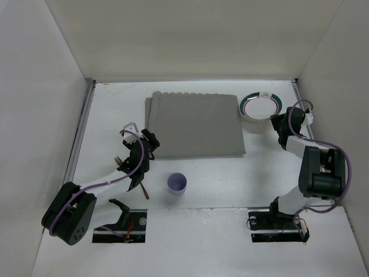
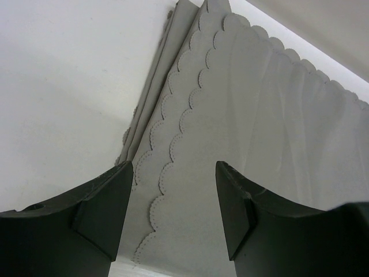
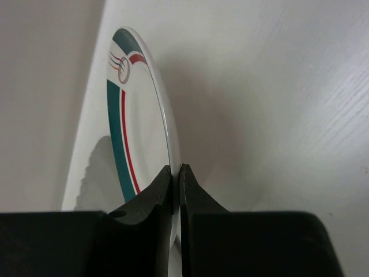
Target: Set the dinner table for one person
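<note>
The white dinner table [image 1: 230, 179] carries a grey scalloped placemat [image 1: 196, 124] at its middle back. A white plate with a green and red rim [image 1: 260, 107] sits at the placemat's right. My right gripper [image 1: 279, 122] is shut on the plate's near rim; in the right wrist view the plate [image 3: 138, 121] stands edge-on between the closed fingers [image 3: 164, 190]. My left gripper [image 1: 151, 141] is open and empty at the placemat's near left corner, its fingers [image 2: 109, 208] spread above the placemat [image 2: 242, 115]. A purple cup [image 1: 177, 183] stands in front. Cutlery [image 1: 122, 161] lies under the left arm.
White panels wall the table on the left, back and right. A metal rail [image 1: 79, 135] runs along the left wall. The placemat looks like stacked layers at its left edge [image 2: 167, 86]. The arm bases sit at the near edge.
</note>
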### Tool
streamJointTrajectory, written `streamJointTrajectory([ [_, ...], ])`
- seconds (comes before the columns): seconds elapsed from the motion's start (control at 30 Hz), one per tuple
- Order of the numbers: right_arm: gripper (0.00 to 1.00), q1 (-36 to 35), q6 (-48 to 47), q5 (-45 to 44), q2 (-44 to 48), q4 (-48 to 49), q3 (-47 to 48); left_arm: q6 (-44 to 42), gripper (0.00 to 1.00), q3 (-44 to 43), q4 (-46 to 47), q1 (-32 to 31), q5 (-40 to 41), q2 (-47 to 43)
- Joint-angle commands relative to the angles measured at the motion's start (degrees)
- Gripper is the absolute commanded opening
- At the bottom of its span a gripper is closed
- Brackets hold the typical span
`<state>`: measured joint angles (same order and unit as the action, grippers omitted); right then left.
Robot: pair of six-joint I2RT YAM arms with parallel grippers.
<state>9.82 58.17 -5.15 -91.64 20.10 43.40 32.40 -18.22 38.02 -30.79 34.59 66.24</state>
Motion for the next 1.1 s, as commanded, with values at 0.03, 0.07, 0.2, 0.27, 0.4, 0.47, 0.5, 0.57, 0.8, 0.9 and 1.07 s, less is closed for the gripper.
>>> streamJointTrajectory([
  [0.03, 0.09, -6.5, -2.8, 2.0, 10.1, 6.8, 2.5, 0.1, 0.57, -0.5, 3.6, -0.5, 1.0, 0.3],
  [0.07, 0.09, -8.6, -3.6, 2.0, 10.9, 6.8, 2.8, 0.1, 0.57, -0.3, 4.0, -0.5, 0.7, 0.4],
  [0.2, 0.10, -17.7, -3.4, 5.0, 8.5, 6.6, 4.8, -0.1, 0.57, 0.0, 4.1, -0.4, 1.3, -0.8],
  [0.27, 0.10, -22.2, -2.3, 6.5, 5.8, 6.6, 5.6, 0.1, 0.57, 0.2, 4.1, 0.2, 1.2, -0.7],
  [0.4, 0.11, -30.0, -0.6, 7.5, -1.1, 7.8, 8.4, 0.2, 0.57, 0.5, 4.0, 0.4, 1.1, -1.3],
  [0.47, 0.12, -33.0, -0.9, 9.4, -4.9, 7.9, 11.2, 0.2, 0.57, 0.6, 4.1, 0.4, 1.3, -1.5],
  [0.5, 0.12, -33.9, -0.8, 10.2, -6.3, 7.9, 12.1, 0.2, 0.57, 0.6, 4.1, 0.4, 0.9, -1.3],
  [0.57, 0.12, -34.8, -0.3, 10.7, -8.2, 8.2, 13.0, 0.3, 0.57, 0.6, 3.8, 0.2, 0.7, -1.3],
  [0.8, 0.12, -35.5, 1.3, 9.0, -10.1, 6.8, 11.4, 0.6, 0.57, 0.5, 4.1, -0.3, 0.7, -0.8],
  [0.9, 0.13, -35.5, 1.5, 7.5, -10.8, 6.0, 10.9, 0.6, 0.57, 0.1, 4.1, -0.6, 1.0, -0.4],
  [1.07, 0.16, -35.5, 1.6, 7.9, -12.7, 3.2, 12.6, 0.6, 0.57, 0.3, 4.1, -0.6, 1.0, -0.8],
])
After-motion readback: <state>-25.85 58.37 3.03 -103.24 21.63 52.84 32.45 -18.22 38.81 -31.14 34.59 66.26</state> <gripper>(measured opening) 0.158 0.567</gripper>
